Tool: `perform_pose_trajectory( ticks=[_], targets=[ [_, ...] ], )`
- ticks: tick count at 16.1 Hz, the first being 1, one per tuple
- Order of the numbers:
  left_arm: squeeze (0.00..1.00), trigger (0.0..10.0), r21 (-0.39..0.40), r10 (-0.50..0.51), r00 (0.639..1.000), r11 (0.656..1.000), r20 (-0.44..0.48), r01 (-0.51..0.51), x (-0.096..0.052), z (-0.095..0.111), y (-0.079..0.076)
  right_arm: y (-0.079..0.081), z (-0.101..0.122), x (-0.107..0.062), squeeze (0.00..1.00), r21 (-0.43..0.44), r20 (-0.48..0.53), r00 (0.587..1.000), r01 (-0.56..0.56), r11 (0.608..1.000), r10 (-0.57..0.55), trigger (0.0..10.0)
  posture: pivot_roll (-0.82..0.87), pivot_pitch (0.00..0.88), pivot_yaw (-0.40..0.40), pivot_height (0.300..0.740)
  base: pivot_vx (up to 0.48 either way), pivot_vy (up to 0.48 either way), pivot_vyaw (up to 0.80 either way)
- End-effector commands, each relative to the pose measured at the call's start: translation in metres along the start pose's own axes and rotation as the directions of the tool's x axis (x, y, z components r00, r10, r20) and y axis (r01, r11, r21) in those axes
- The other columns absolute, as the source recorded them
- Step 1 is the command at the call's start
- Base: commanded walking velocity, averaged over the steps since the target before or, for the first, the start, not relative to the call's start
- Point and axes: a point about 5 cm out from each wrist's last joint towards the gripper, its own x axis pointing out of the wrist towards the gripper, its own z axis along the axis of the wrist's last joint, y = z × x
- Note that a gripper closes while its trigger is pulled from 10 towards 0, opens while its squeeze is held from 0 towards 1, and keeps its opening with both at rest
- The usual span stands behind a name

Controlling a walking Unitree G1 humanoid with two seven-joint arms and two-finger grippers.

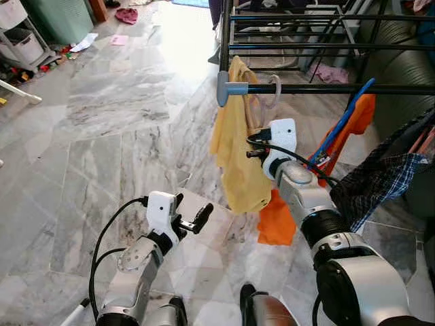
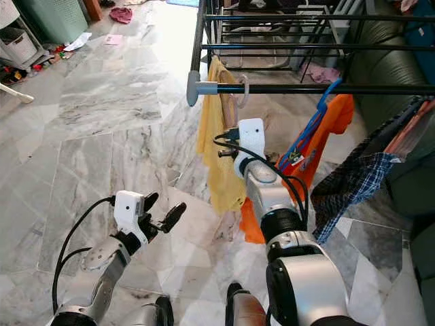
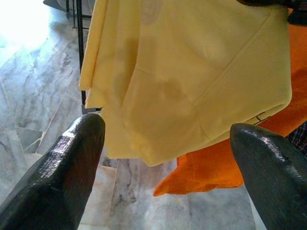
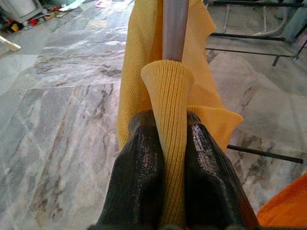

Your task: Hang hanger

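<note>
right claw (image 4: 165, 158): clenched on yellow shirt (image 1: 234, 146) hanging at rail (image 1: 326, 88) | left claw (image 1: 192, 219): released, held in mid-air

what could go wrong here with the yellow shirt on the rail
1. The right gripper is shut on the yellow shirt, pinching knit fabric; pulling away without opening could drag the shirt and its hanger hook off the rail.
2. The shirt hangs at the rail's end cap, so a sideways tug may slide it off.
</note>
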Motion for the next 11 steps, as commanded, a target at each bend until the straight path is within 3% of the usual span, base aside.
perform_pose_trajectory(
  ticks=[1, 5, 11],
  targets=[
    [0.00, 10.0, -0.003, 0.011, 0.999, 1.000, -0.040, -0.011, -0.003, -0.008, 0.001, 0.010, -0.005, 0.002, 0.00, -0.053, -0.032, 0.999, -0.004, 0.999, 0.002, 10.0, -0.09, 0.265, 0.034, 0.740, 0.000, 0.000, 0.00],
    [0.00, 10.0, -0.004, 0.010, 0.999, 1.000, -0.049, -0.011, -0.003, -0.010, 0.001, 0.012, 0.007, 0.006, 0.00, -0.113, 0.005, 0.999, 0.045, 0.993, -0.044, 10.0, -0.08, 0.264, 0.033, 0.740, 0.000, 0.000, 0.00],
    [0.00, 10.0, -0.007, 0.009, 0.998, 1.000, -0.066, -0.010, -0.003, -0.015, 0.001, 0.007, -0.015, 0.003, 0.00, -0.114, -0.113, 0.987, 0.105, 0.988, -0.118, 10.0, -0.08, 0.260, 0.034, 0.740, 0.000, 0.000, 0.00]
  ],
)
